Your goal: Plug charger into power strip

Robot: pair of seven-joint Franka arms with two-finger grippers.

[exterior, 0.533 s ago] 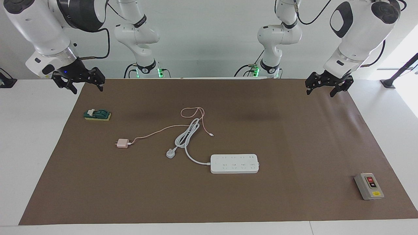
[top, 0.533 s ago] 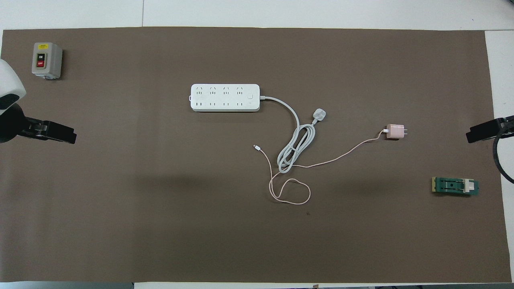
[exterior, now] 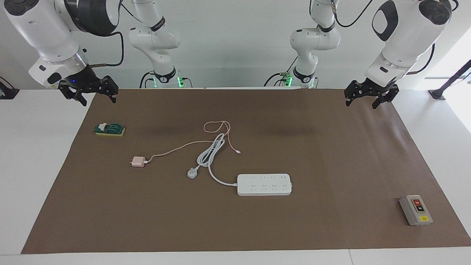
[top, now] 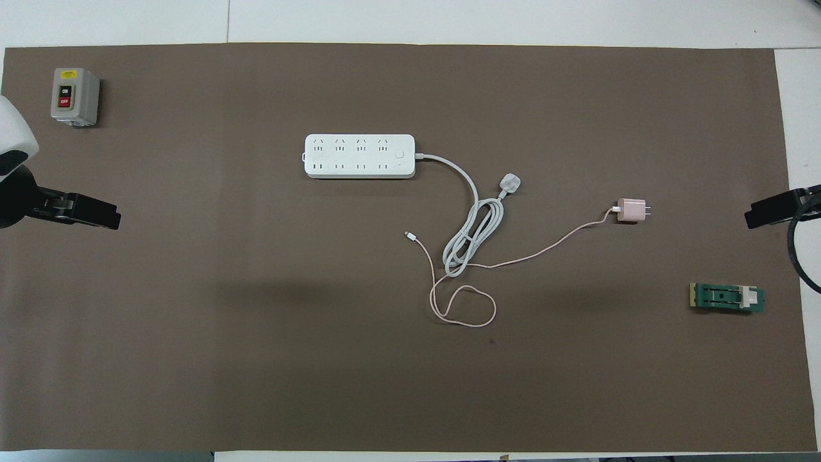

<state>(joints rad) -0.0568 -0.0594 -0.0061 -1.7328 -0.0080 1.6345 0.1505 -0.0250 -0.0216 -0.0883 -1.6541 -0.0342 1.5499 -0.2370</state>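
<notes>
Nearest the robots, both end effectors are held raised over the edge of the brown mat, one at each end of the counter [exterior: 36,184]: the right end effector [exterior: 96,96] over the middle of the side edge at the right arm's end, the left end effector [exterior: 362,102] near the middle of the side edge at the left arm's end. On each, the fingers are seen spread apart with nothing between them, a posture that is judged to be a waiting one, with the work area kept free. A little farther out, toward the right arm's end, a small green block [exterior: 109,129] is set on the mat. Next comes the charger [exterior: 138,161], laid flat with its prongs turned toward the right arm's end; its thin pink cable [top: 539,251] is trailed toward the middle and looped near the coiled white cord [exterior: 210,152], which it crosses. The round white plug [exterior: 192,172] of that cord is left unplugged on the mat. Farther still, the power strip [exterior: 264,184] is laid lengthwise near the middle, sockets facing up, so that a plug can be pressed in from above. Farthest out, toward the left arm's end, a grey switch box [exterior: 415,209] is placed. No part of the task is judged done: the charger lies well apart from the strip and is probably best reached by the right arm.
</notes>
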